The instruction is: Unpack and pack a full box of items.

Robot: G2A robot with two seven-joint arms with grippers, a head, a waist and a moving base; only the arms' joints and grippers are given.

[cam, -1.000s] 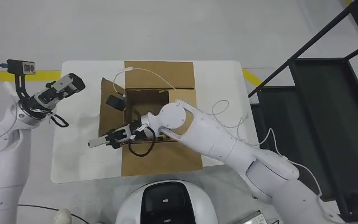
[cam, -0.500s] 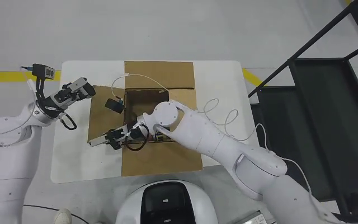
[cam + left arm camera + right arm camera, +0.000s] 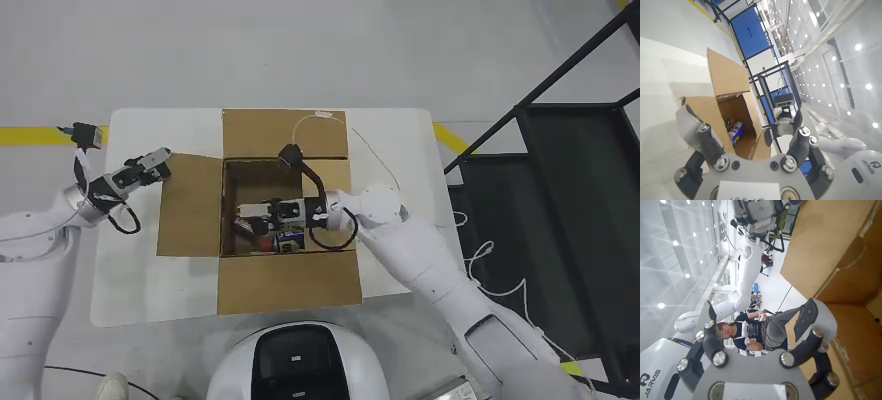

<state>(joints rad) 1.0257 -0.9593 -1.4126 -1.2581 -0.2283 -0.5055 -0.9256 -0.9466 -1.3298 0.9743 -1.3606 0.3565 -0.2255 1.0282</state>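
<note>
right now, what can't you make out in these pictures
Box contents: top view, the right gripper covers the middle and right part of the floor.
Dark thing beside the blue can, left wrist view: too small to identify.
Can's near end, same view: behind the box's wall.

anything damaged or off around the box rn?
Yes: the box is torn and frayed along its flap creases at the corners. Inside, a blue can lies on its side on the bottom. Nothing looks spilled.

I see my left pincer [image 3: 743,121] spread wide before the open box [image 3: 728,75] on the white surface [image 3: 662,62], a blue can [image 3: 736,132] lying inside.
</note>
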